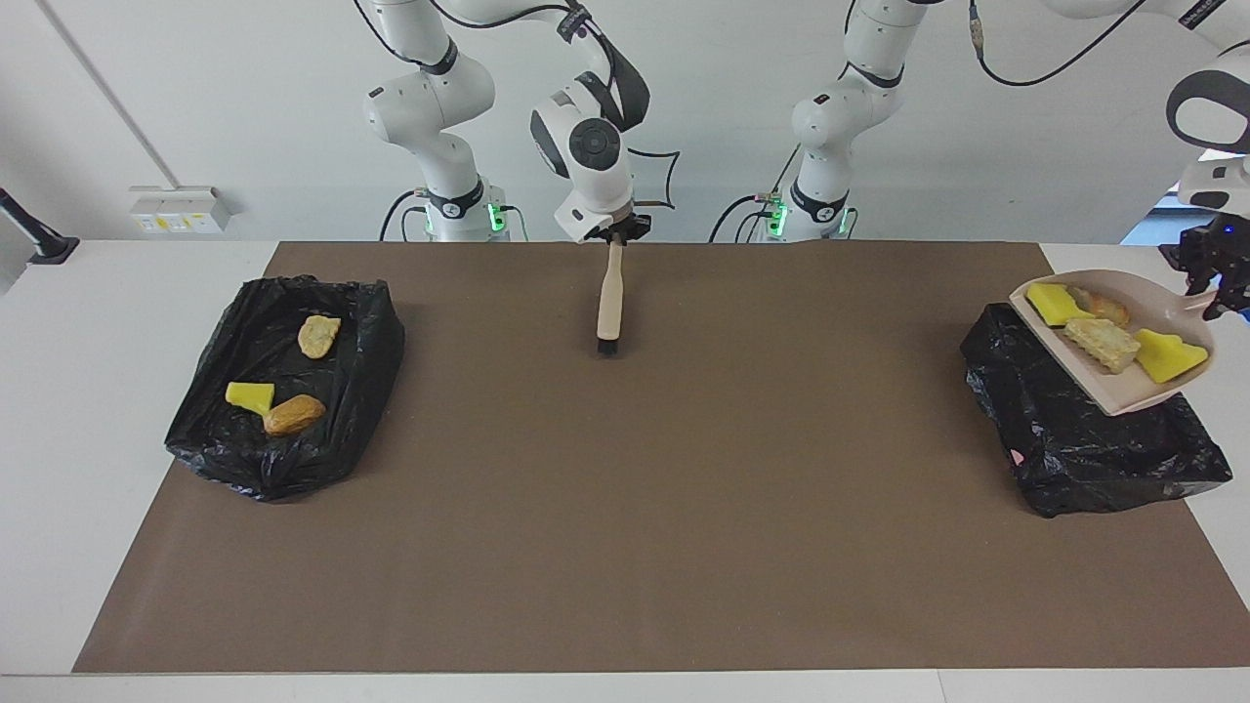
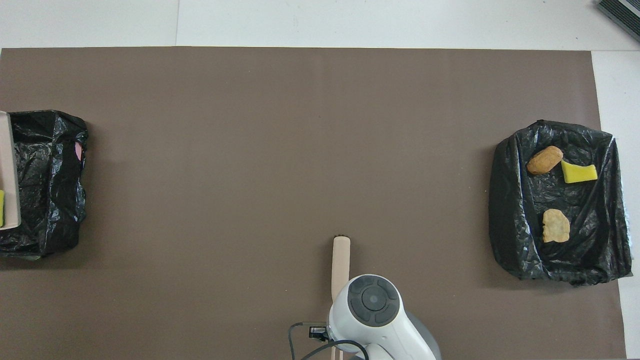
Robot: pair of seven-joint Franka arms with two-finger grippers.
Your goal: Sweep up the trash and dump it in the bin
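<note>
My left gripper (image 1: 1214,285) is shut on the handle of the beige dustpan (image 1: 1123,398), held up over the black-lined bin (image 1: 1084,449) at the left arm's end of the table. The pan carries trash: two yellow sponge wedges (image 1: 1050,303) and two tan-brown chunks (image 1: 1102,344). In the overhead view only the pan's edge (image 2: 9,170) shows over that bin (image 2: 45,185). My right gripper (image 1: 613,234) is shut on the beige-handled brush (image 1: 609,298), which hangs bristles down over the mat close to the robots; it also shows in the overhead view (image 2: 341,260).
A second black-lined bin (image 1: 283,459) sits at the right arm's end of the table, holding a yellow wedge (image 1: 249,394) and two tan-brown chunks (image 1: 318,335). The same bin (image 2: 555,260) shows in the overhead view. A brown mat (image 1: 625,508) covers the table.
</note>
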